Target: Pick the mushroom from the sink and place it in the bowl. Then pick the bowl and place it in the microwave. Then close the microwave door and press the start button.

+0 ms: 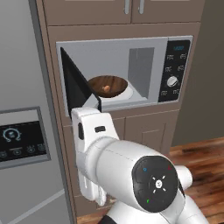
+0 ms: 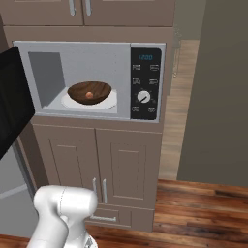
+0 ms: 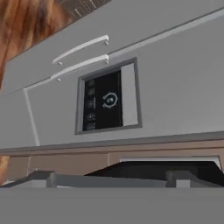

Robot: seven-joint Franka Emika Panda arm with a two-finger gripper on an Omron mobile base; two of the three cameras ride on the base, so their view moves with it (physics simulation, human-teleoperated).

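Mushroom is lying in the bowl, bowl sitting inside the microwave. Microwave door is standing open; closing and start remaining. Fingers are spread apart, empty.

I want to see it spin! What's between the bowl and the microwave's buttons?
Just bare grey microwave floor and wall between the bowl and the control panel, seen in the right base view.

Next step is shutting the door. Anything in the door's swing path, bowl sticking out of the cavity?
Nothing visible blocks it. The bowl with the mushroom sits fully inside the microwave, back from the front opening. The microwave door stands open at the left, with free space between it and the opening.
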